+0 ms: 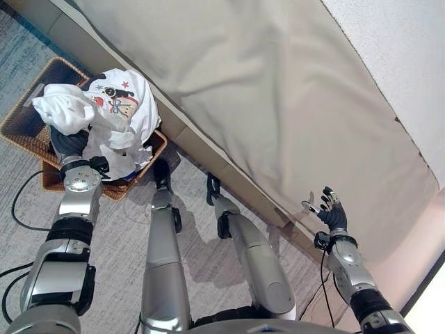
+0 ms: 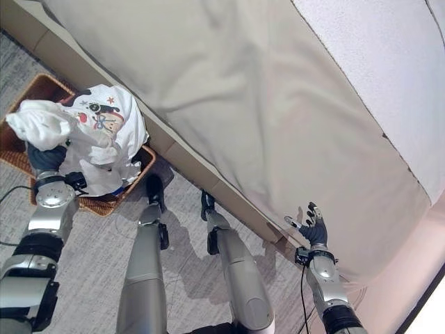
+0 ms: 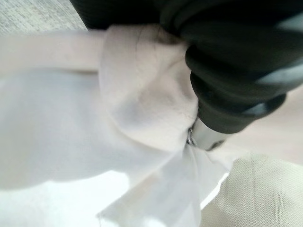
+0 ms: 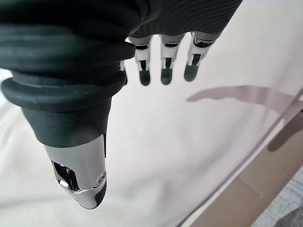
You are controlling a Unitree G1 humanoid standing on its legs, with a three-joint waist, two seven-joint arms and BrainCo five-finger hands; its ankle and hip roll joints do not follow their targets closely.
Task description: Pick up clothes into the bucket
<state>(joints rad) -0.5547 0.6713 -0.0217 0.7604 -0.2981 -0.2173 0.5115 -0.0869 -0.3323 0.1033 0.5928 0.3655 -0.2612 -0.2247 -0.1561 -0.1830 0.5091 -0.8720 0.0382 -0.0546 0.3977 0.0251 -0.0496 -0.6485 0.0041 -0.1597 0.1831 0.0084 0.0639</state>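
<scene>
We see a grey carpet [image 1: 125,229] as the floor. On it, at our left, sits a brown woven basket [image 1: 28,125], its rim touching the base of the bed [image 1: 278,90]. White clothes [image 1: 122,115] with a printed figure are heaped in the basket, spilling above its rim. The bed stands on the carpet too, running across the scene, covered by a plain beige sheet [image 2: 229,97] that hangs down to its pale base board [image 1: 208,156].
</scene>
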